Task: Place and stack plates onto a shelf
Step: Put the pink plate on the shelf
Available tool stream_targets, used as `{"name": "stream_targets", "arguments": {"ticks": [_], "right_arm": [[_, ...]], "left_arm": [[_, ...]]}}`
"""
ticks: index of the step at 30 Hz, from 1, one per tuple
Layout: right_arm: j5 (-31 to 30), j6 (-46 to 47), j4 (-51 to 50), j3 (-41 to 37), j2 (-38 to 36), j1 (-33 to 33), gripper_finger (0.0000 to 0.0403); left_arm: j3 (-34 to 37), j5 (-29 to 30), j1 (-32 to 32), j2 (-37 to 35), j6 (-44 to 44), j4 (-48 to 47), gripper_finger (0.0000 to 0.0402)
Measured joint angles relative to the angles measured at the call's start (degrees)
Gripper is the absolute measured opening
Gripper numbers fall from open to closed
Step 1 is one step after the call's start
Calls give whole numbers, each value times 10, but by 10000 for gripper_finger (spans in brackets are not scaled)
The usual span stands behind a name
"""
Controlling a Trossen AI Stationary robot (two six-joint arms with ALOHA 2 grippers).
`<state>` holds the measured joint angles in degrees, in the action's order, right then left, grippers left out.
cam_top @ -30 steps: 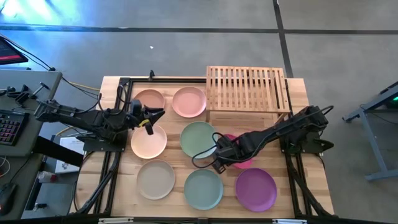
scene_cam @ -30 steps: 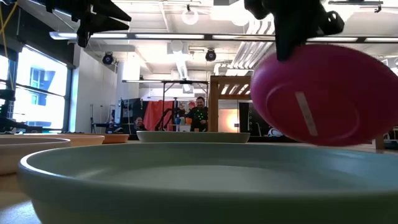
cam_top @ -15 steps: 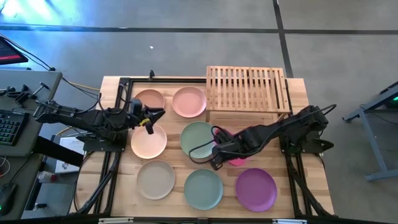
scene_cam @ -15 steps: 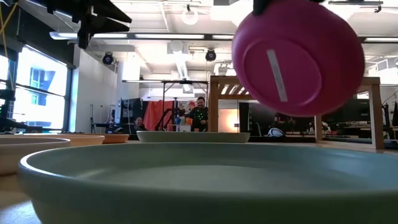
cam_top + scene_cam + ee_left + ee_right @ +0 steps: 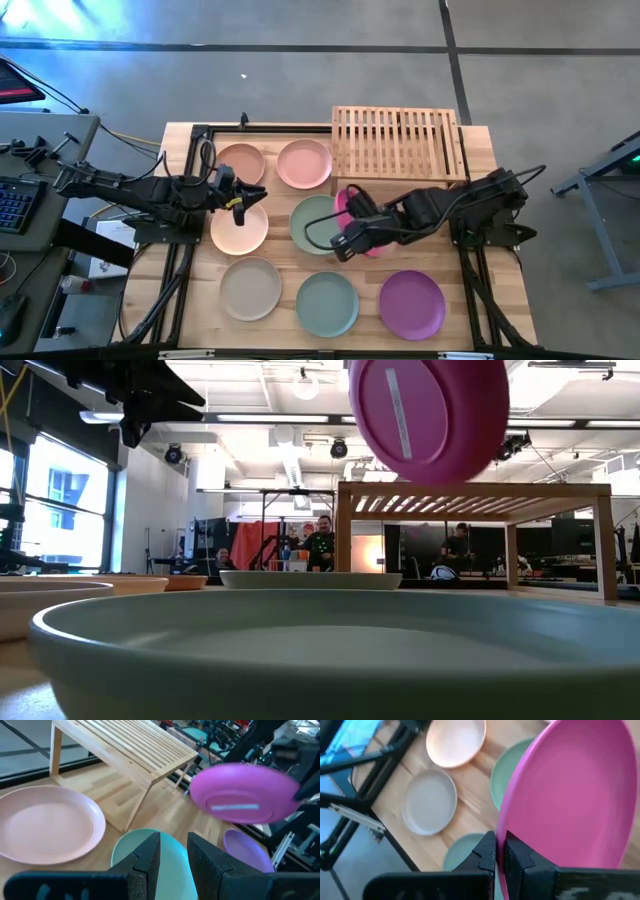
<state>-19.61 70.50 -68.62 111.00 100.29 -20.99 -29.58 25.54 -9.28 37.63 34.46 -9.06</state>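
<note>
My right gripper (image 5: 350,236) (image 5: 500,851) is shut on the magenta plate (image 5: 345,207) (image 5: 570,795), held in the air above the gap between the mint green plate (image 5: 318,222) and the shelf (image 5: 398,145). In the low view the magenta plate (image 5: 430,415) shows its underside, high above the shelf's top (image 5: 470,490). My left gripper (image 5: 250,196) (image 5: 173,851) hovers open over the light peach plate (image 5: 238,230). The other plates lie flat on the table: dark peach (image 5: 240,162), pink (image 5: 304,163), beige (image 5: 251,288), teal (image 5: 327,303), purple (image 5: 411,304). My right gripper pinches the magenta plate's rim (image 5: 501,827) between its two fingers, one on the hollow face and one on the underside. The plate is lifted clear and stands steeply on edge, hanging down from the fingers, its underside turned toward the table's near edge.
The slatted shelf stands on short legs at the table's far right, with nothing on top of it. Black arm frames (image 5: 190,250) run along both sides of the table. People stand in the room far behind the table (image 5: 320,545).
My right gripper has risen and moved toward the table's far and left side, carrying the magenta plate. The plate has tipped from nearly flat to steeply on edge and now hangs above shelf height. My left arm has kept about still.
</note>
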Motion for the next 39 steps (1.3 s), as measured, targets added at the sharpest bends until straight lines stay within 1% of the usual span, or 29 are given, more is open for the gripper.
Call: {"name": "stream_targets", "arguments": {"ticks": [7, 15, 21, 33, 39], "right_arm": [[-30, -17, -50, 46, 0, 11, 0], [-57, -57, -139, 95, 0, 50, 0], [-63, -97, -216, 127, 0, 83, 0], [-74, -288, -214, 129, -3, 181, 0], [-96, -387, -214, 129, -3, 236, 0]], "left_arm": [[0, 0, 0, 0, -1, -11, 85], [0, -8, 0, 0, 0, -47, 85], [0, -10, 0, 0, 14, -57, 85], [0, -10, 0, 0, 45, -62, 85], [0, -10, 0, 0, 45, -62, 85]]}}
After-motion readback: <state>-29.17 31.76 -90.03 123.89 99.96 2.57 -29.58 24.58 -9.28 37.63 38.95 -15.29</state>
